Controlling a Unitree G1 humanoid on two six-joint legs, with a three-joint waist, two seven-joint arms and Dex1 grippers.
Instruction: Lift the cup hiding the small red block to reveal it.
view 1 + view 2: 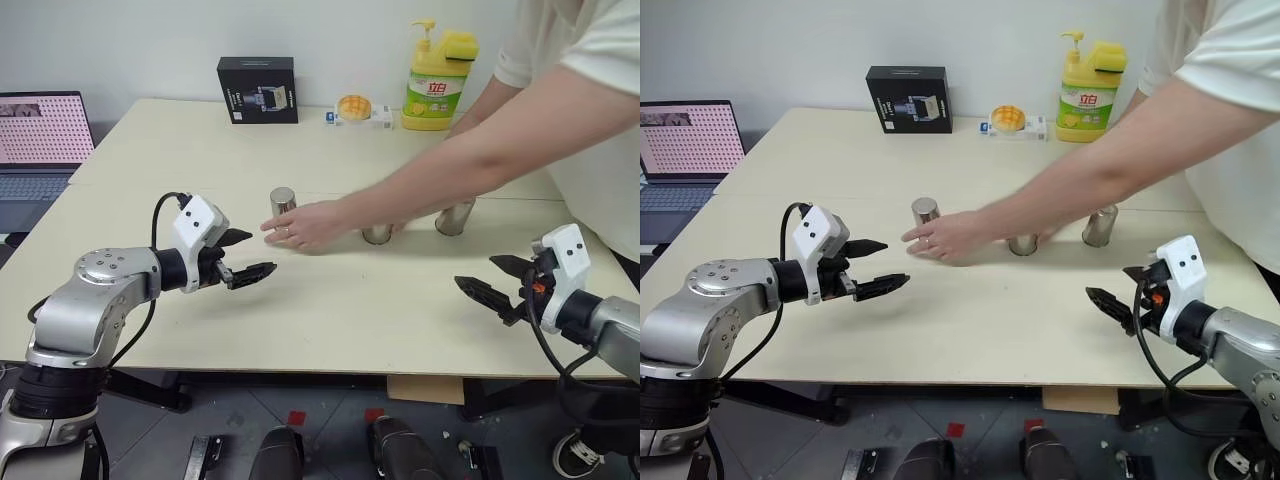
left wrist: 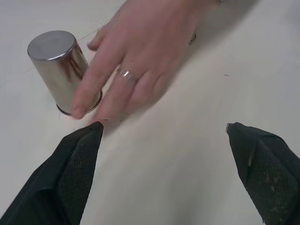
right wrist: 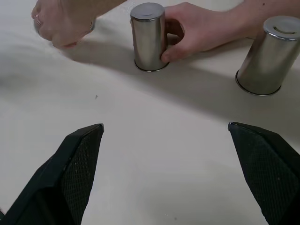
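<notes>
Both my tools are idle above the near part of the bench (image 1: pixel 330 320): my left tool (image 1: pixel 240 258) has its fingers spread with nothing between them, and my right tool (image 1: pixel 493 283) is released just as wide, also empty. Three steel cups stand upside down in a row further out: the left cup (image 1: pixel 283 203), the middle cup (image 3: pixel 149 36) and the right cup (image 1: pixel 455 217). A person's hands are among them, one hand (image 1: pixel 300 224) just beside the left cup, the other hand (image 3: pixel 197 29) wrapped around the middle one. The small red block is under one of them, I judge; which one I cannot tell.

The step in hand is waiting, and doing it well means keeping both tools back until the hands clear. Then I would reach with the nearer tool, straddle the chosen cup low on its wall, close gently because the steel looks slick, and lift straight up.
</notes>
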